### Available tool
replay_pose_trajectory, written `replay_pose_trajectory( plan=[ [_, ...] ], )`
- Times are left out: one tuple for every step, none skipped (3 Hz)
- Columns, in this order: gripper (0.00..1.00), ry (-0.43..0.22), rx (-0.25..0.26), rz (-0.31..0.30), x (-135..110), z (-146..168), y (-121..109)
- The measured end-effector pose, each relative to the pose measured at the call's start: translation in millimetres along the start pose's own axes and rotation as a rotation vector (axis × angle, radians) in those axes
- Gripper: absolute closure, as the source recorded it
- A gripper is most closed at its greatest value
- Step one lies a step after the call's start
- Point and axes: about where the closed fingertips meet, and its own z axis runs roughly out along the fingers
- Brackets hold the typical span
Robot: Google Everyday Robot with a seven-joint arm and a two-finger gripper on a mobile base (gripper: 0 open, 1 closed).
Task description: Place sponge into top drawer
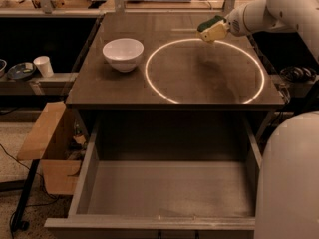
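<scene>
The sponge (211,29), yellow with a dark green top, is held in my gripper (219,29) above the far right part of the dark table (124,91). The gripper is shut on the sponge, and the white arm reaches in from the upper right. The sponge hangs clear of the tabletop, over the far edge of a glowing ring (204,71). The top drawer (169,188), wide and grey, stands pulled open below the table's front edge, with nothing in it.
A white bowl (122,54) sits on the table's left part. My white body (291,178) fills the lower right, beside the drawer. Cardboard (45,133) leans at the left of the table. A paper cup (44,66) and a dish stand on a low shelf at far left.
</scene>
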Motion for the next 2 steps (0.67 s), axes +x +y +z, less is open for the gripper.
replay_pose_trajectory(
  plan=[
    [1.0, 0.007, -0.004, 0.009, 3, -10, 7],
    [1.0, 0.02, 0.001, 0.031, 9, -27, 19]
  ],
)
